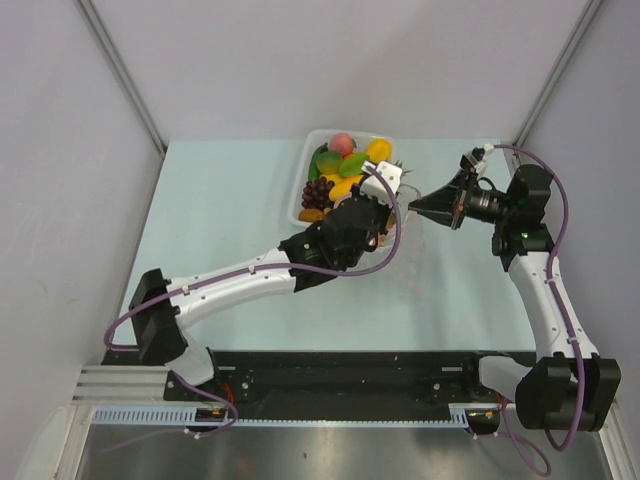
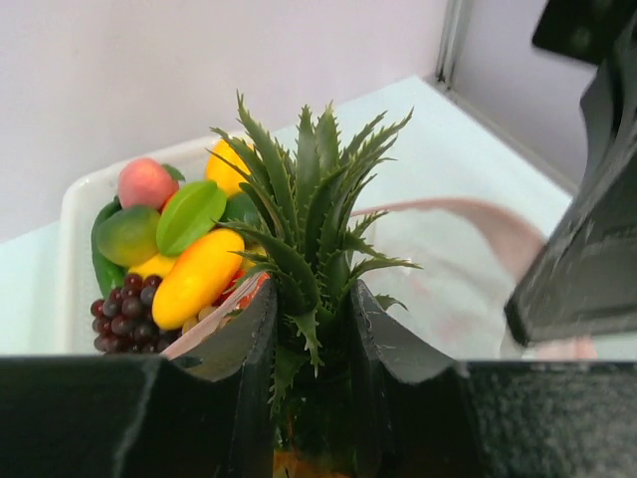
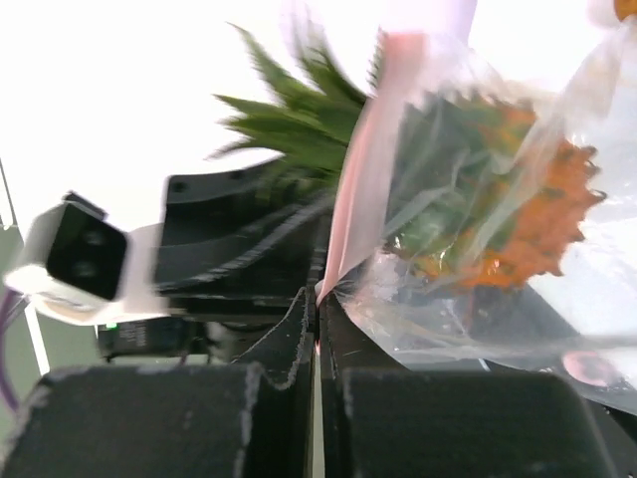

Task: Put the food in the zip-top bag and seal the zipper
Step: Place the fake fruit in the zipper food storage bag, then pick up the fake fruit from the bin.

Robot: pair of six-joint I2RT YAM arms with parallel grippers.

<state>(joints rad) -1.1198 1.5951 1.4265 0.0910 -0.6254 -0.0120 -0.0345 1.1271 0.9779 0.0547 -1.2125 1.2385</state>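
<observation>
Being held: one pineapple (image 2: 309, 229), in left claw (image 2: 311, 299) | being pinched: one pink strip (image 3: 358, 199) of one bag (image 3: 448, 329), in right claw (image 3: 317, 299) | being filled with fruit (image 2: 199, 274): one bag.

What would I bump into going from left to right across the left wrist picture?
grapes → mango → pineapple → bag

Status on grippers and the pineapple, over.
Left gripper shut on pineapple crown. Right gripper pinching zip-top bag at zipper. Pineapple body partly inside bag. Remaining food in tray.
</observation>
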